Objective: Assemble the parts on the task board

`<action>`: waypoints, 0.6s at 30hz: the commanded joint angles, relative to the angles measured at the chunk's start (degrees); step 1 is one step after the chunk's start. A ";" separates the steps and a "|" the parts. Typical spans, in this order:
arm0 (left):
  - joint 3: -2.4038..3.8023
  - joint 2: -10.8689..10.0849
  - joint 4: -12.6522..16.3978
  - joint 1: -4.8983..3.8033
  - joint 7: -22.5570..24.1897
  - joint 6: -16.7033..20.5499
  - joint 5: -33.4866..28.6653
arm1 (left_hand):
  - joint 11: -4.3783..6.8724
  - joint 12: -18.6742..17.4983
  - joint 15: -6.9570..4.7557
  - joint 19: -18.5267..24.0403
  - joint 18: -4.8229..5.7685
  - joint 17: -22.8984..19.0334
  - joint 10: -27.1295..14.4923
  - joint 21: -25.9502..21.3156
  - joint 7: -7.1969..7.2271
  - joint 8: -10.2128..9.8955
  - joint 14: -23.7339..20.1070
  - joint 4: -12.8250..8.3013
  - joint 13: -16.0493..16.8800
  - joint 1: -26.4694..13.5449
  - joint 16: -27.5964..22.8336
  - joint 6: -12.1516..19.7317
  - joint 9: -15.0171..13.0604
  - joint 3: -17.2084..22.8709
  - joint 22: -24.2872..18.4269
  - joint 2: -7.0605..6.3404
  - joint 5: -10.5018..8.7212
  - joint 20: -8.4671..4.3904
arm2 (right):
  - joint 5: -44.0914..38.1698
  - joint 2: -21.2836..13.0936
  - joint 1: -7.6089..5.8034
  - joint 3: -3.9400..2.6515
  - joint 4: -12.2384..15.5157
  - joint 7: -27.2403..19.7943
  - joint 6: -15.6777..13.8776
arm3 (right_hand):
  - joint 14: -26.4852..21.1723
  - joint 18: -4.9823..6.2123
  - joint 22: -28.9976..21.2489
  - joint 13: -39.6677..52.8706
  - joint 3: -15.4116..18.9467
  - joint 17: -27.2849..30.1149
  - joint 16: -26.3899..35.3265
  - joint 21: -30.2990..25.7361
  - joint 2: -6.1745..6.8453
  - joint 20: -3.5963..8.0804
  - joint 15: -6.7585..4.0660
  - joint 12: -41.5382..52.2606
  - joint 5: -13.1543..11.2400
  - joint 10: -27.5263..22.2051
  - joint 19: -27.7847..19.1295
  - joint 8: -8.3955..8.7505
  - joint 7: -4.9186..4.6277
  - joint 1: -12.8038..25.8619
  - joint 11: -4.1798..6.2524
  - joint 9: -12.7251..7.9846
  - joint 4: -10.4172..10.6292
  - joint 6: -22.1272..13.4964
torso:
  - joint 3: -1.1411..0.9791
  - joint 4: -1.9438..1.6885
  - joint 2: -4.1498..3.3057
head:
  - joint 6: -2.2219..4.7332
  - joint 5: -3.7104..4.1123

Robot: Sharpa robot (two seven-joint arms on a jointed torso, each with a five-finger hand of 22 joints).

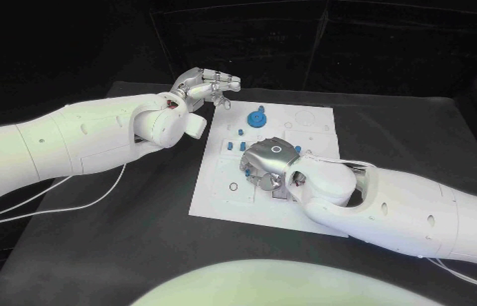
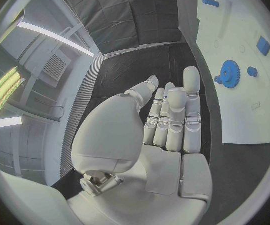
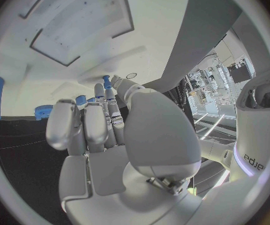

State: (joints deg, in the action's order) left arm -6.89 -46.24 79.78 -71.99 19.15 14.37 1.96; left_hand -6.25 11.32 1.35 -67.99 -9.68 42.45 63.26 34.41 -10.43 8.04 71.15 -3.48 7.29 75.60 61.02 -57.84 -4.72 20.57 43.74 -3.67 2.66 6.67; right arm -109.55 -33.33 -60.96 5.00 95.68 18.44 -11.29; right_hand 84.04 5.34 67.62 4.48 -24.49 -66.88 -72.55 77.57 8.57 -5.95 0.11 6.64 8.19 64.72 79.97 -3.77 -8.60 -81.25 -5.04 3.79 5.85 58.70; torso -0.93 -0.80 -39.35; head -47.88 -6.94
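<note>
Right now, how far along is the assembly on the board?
Early, it seems. The blue gear stands on the task board, possibly already seated. The right hand is over the board's middle with a small blue part at its fingertips; whether it grips it is unclear. The left hand is off the board's far corner, fingers extended, holding nothing. Several small blue parts lie loose on the board.

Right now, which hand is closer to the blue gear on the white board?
Left. The left hand hovers at the task board's far left corner, just beside the blue gear. The right hand is over the board's middle, farther off.
</note>
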 commanded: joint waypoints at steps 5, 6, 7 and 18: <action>0.05 0.00 0.03 -0.10 0.05 -0.72 -0.18 | 0.03 0.30 0.05 0.13 -0.74 -0.06 -0.28 -0.19 0.02 0.23 -0.44 -0.09 0.07 0.17 -0.11 0.39 0.09 -0.25 -0.06 0.36 0.20 0.37 | 0.90 -0.17 -0.07 -0.01 0.58 -0.72 -1.45 | 1.82 -0.72 0.10 -0.06 -0.19 0.00 0.10 -0.15 0.04 -0.14 -0.08 0.36 -0.05 0.56 0.20 0.15 0.04 0.73 0.11 0.04 -0.03 -0.57 | -0.04 0.02 -0.01 | -0.11 -0.02; 0.05 0.00 0.04 -0.10 0.04 -0.73 -0.18 | 0.03 0.30 0.05 0.13 -0.74 -0.06 -0.28 -0.19 0.02 0.23 -0.44 -0.09 0.07 0.17 -0.11 0.39 0.09 -0.25 -0.06 0.36 0.20 0.37 | 0.93 -0.18 -0.07 -0.01 0.63 -0.74 -1.50 | 1.82 -0.72 0.10 -0.06 -0.19 0.00 0.10 -0.15 0.04 -0.14 -0.08 0.36 -0.05 0.56 0.20 0.15 0.05 0.73 0.11 0.05 -0.03 -0.57 | -0.04 0.02 -0.01 | -0.11 -0.02; 0.05 0.00 0.04 -0.10 0.02 -0.74 -0.18 | 0.03 0.30 0.05 0.13 -0.74 -0.06 -0.28 -0.19 0.02 0.23 -0.44 -0.09 0.07 0.17 -0.11 0.39 0.09 -0.25 -0.06 0.36 0.20 0.37 | 0.96 -0.18 -0.07 -0.01 0.66 -0.75 -1.55 | 1.82 -0.72 0.12 -0.07 -0.17 0.04 0.12 -0.14 0.07 -0.12 -0.10 0.37 -0.02 0.60 0.21 0.14 0.07 0.76 0.13 0.05 -0.03 -0.59 | -0.03 0.02 -0.03 | -0.13 -0.02; 0.05 0.00 0.02 -0.10 -0.15 -0.88 -0.18 | -0.03 0.42 0.10 0.12 -0.74 -0.23 -0.56 -0.27 -0.05 0.26 -0.57 -0.10 0.10 0.26 -0.12 0.59 0.14 -0.43 -0.13 0.41 0.20 0.41 | 0.84 -0.85 -0.07 -0.02 0.45 0.20 -3.13 | 1.36 -0.28 -2.28 -0.78 0.10 1.75 1.34 -1.61 0.54 -0.16 0.25 -1.04 0.31 -2.52 -0.90 0.09 -0.08 1.21 -0.43 0.11 -0.12 -1.18 | -0.05 0.04 0.00 | 0.04 -0.01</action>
State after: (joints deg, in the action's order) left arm -6.89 -46.23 79.76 -71.99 18.96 14.22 1.96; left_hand -6.25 11.53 1.55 -67.99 -9.67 42.31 63.26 34.41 -10.49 8.04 70.94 -3.54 7.33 75.60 61.02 -57.78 -4.65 20.51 43.67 -3.67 2.66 6.67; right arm -108.64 -33.99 -60.96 5.00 96.03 18.25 -12.47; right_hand 84.04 5.35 66.01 3.79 -24.47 -65.56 -71.61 76.41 9.11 -6.15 0.11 5.85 8.19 62.81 79.70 -3.77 -8.69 -80.72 -5.37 3.84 5.86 57.87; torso -0.96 -0.80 -39.36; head -47.91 -6.97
